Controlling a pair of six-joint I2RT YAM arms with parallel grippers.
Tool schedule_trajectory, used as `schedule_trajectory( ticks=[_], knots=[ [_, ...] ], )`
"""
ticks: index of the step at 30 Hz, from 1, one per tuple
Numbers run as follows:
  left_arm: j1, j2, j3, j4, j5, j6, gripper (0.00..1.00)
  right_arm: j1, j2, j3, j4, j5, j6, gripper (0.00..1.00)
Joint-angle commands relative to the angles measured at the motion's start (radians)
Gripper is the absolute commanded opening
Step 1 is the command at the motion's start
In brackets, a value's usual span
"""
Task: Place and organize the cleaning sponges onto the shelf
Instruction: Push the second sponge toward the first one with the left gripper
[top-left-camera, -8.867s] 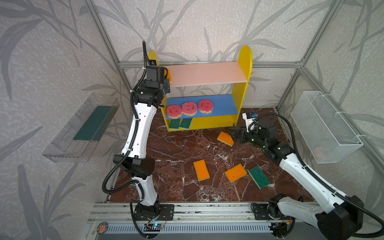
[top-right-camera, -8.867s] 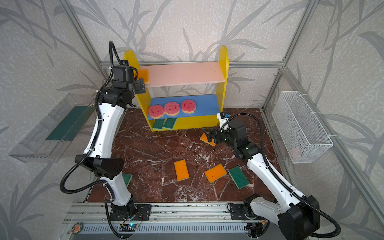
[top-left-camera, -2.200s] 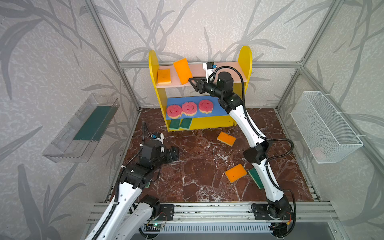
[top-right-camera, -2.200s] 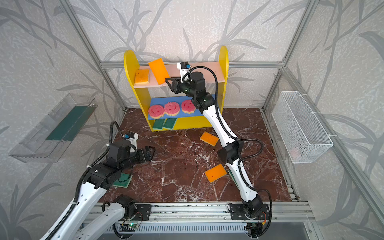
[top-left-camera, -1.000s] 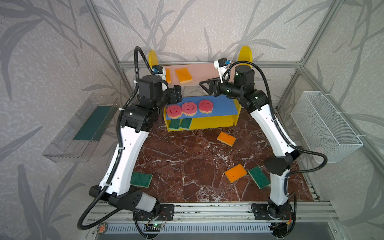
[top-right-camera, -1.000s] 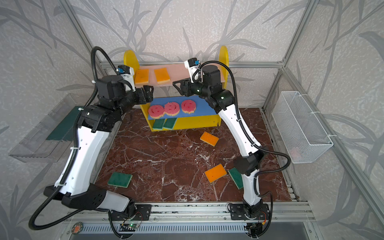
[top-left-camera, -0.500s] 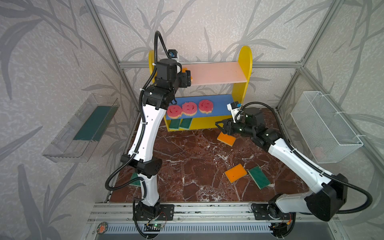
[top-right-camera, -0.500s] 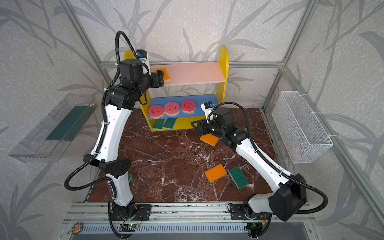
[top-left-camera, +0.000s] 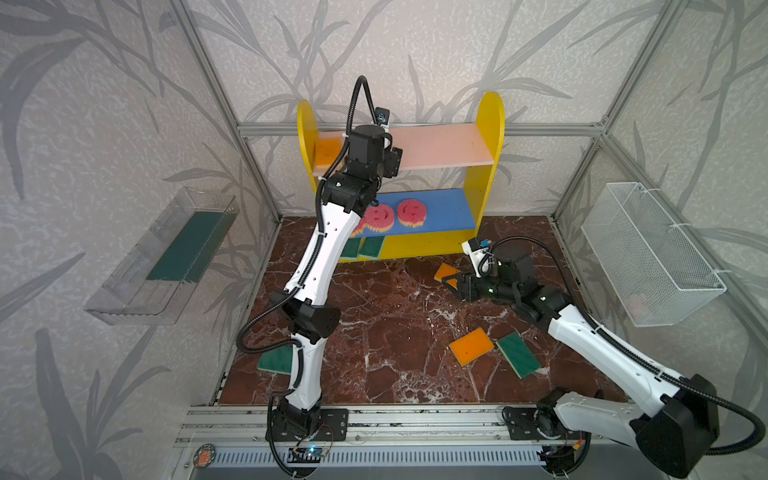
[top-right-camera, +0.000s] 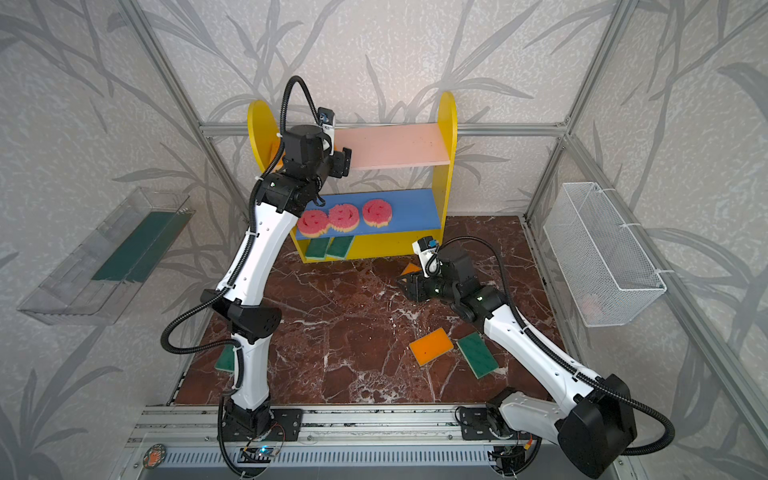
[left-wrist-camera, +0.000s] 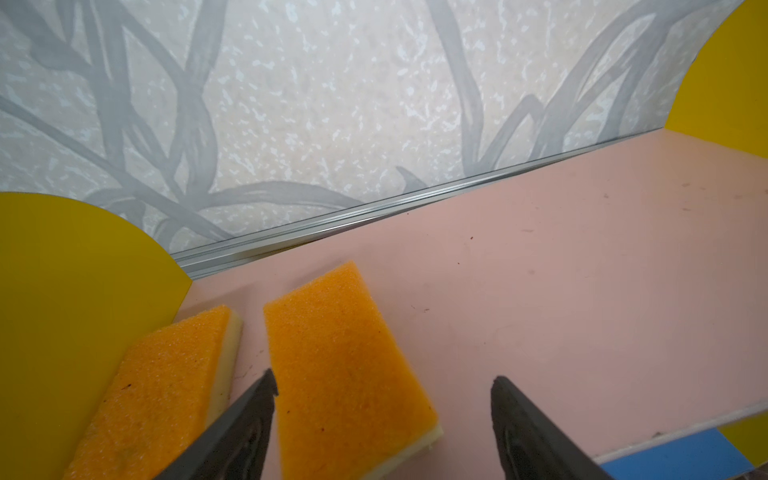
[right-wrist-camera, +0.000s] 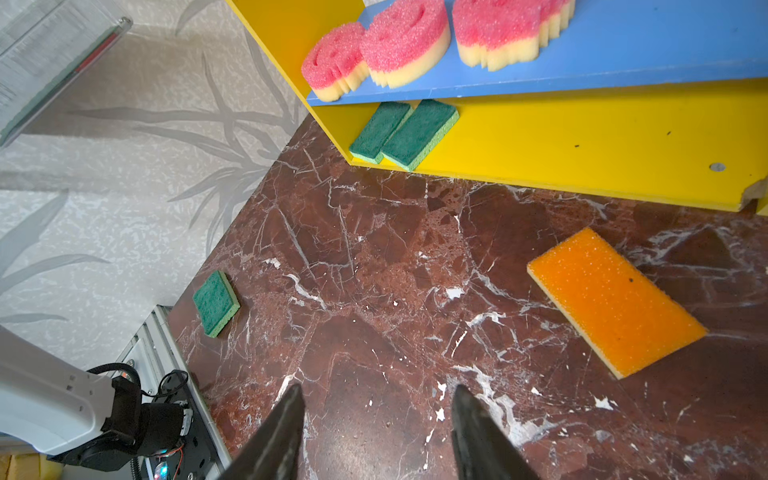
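Orange foam fills the lower left of the left wrist view: two orange sponges, one (left-wrist-camera: 166, 374) against the yellow side panel (left-wrist-camera: 62, 311) and one (left-wrist-camera: 345, 357) just beside it, lie flat on the pink upper board (left-wrist-camera: 582, 270) of the shelf (top-left-camera: 490, 124). My left gripper (left-wrist-camera: 382, 378) hangs over them with its jaws spread wide. One finger (left-wrist-camera: 245, 419) is above the gap between the two sponges and the other is out over bare board. It grips nothing, and I cannot tell whether that finger touches the foam.

On the blue middle board (top-right-camera: 415, 208) I see three pink smiley sponges (top-right-camera: 344, 217) in a row towards the left end. Below them, two green-topped sponges (right-wrist-camera: 419, 133) lie side by side, touching, on the yellow base (right-wrist-camera: 582, 137).

My right gripper (right-wrist-camera: 376, 388) hangs well above the marble tabletop (right-wrist-camera: 374, 249), jaws partly open with nothing between them. A third orange sponge (right-wrist-camera: 615, 299) lies flat on the marble in front of the shelf, lower than the gripper and outside its jaws.

Nearer the front, a fourth orange sponge (top-left-camera: 471, 345) and a loose green-topped sponge (top-left-camera: 518, 354) lie close together. Another green-topped one (top-left-camera: 274, 359) is at the front left, partly hidden behind my left arm.

A clear tray (top-left-camera: 124, 282) on the left wall holds a dark green strip (top-left-camera: 187, 245). A white wire basket (top-left-camera: 648, 249) hangs on the right wall.
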Motion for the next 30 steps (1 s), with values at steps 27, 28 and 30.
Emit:
schedule_trajectory(
  ticks=[27,28,30],
  knots=[
    [0.030,0.041,0.016,0.065,-0.228,0.192,0.86,0.051,0.052,-0.007,0.000,-0.007,0.003,0.54],
    [0.034,0.037,0.015,0.059,-0.230,0.188,0.86,0.053,0.052,-0.007,0.002,-0.008,0.005,0.54],
    [0.043,0.029,0.015,0.040,-0.234,0.171,0.86,0.055,0.052,-0.010,0.006,-0.007,0.007,0.54]
  ],
)
